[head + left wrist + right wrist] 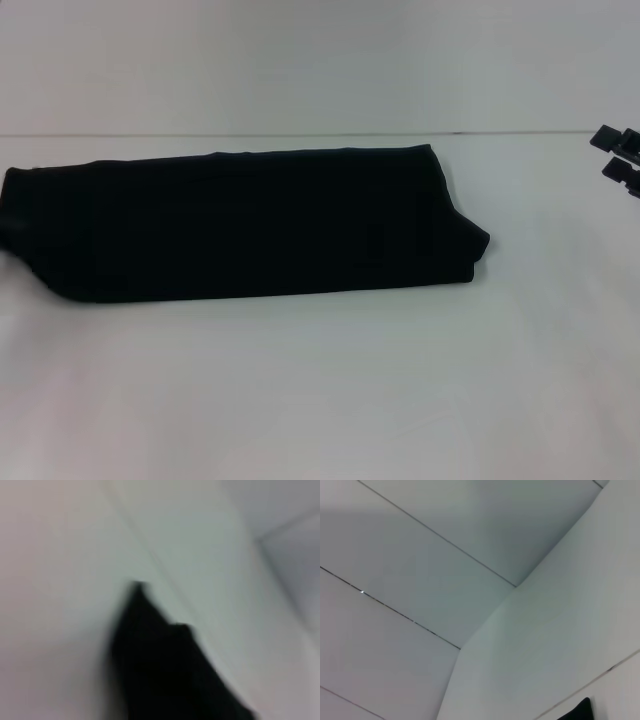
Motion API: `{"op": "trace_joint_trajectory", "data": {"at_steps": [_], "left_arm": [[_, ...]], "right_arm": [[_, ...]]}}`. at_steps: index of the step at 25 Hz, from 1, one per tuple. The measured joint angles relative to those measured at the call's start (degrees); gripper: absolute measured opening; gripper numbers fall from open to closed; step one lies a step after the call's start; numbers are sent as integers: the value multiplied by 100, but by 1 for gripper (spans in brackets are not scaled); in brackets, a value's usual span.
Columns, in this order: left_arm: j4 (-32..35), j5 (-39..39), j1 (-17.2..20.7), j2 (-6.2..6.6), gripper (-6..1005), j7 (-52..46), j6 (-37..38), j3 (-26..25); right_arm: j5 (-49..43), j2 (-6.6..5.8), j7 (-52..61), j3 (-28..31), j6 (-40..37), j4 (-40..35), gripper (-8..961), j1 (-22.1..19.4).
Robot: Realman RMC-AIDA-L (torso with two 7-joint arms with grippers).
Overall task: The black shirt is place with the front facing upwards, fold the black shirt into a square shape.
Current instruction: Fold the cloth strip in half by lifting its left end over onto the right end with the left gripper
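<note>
The black shirt (240, 225) lies on the white table (320, 390) as a long folded band running left to right, with a folded corner sticking out at its right end. Its lettering and neck label are hidden. My right gripper (614, 154) is at the far right edge of the head view, open and empty, well clear of the shirt's right end. My left gripper does not show in any view. The left wrist view shows a blurred pointed end of the shirt (165, 665). A small black corner (580, 711) shows at the edge of the right wrist view.
The table's back edge meets a plain white wall (320, 60) behind the shirt. Bare tabletop stretches in front of the shirt and to its right.
</note>
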Motion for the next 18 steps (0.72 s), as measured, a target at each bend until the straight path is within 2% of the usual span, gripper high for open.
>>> {"op": "trace_joint_trajectory", "data": {"at_steps": [4, 8, 10, 18], "left_arm": [[488, -315, -103, -189, 64, 51, 676, -9], [719, -774, -366, -306, 64, 26, 1345, 25], [900, -859, -561, -418, 64, 14, 1538, 98], [1499, -905, -1302, -1071, 66, 72, 1558, 537]], "right_arm": [[0, 4, 0, 2, -3, 0, 744, 0], [0, 7, 0, 1, -24, 0, 744, 2], [0, 8, 0, 1, -29, 0, 744, 8], [0, 9, 0, -4, -3, 0, 744, 57]]}}
